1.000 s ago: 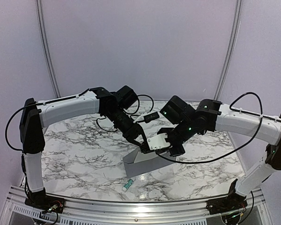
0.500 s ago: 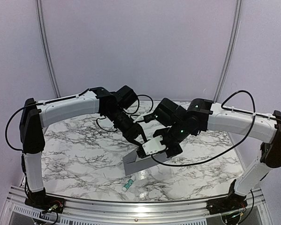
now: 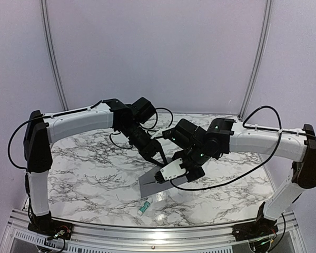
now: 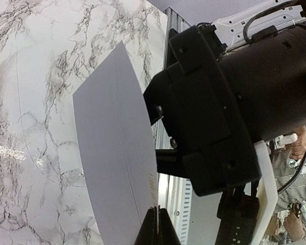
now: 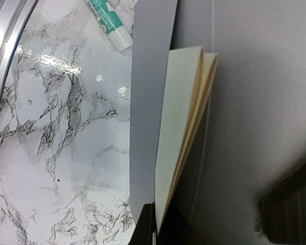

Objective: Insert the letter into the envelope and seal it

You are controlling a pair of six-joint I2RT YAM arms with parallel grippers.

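Observation:
The grey envelope [image 3: 151, 185] stands tilted on the marble table, its lower edge on the top. My left gripper [image 3: 160, 157] is shut on its upper edge; in the left wrist view the envelope [image 4: 115, 153] rises from the closed tips [image 4: 157, 227]. My right gripper [image 3: 185, 169] is shut on the folded off-white letter [image 3: 171, 169], held at the envelope's upper edge. In the right wrist view the letter [image 5: 181, 127] lies between a narrow grey envelope panel [image 5: 148, 102] and a wide grey one [image 5: 260, 117], leading edge fanned open. My right tips [image 5: 155, 227] pinch its near end.
A small green-and-white tube [image 3: 143, 208] lies on the marble near the front edge, just in front of the envelope's left end; it also shows in the right wrist view [image 5: 109, 23]. The metal table rail [image 3: 158, 232] runs along the front. The two wrists are close together above the envelope.
My right gripper has carried the letter a little way down, at the envelope's open upper edge. The left gripper has held the envelope almost still.

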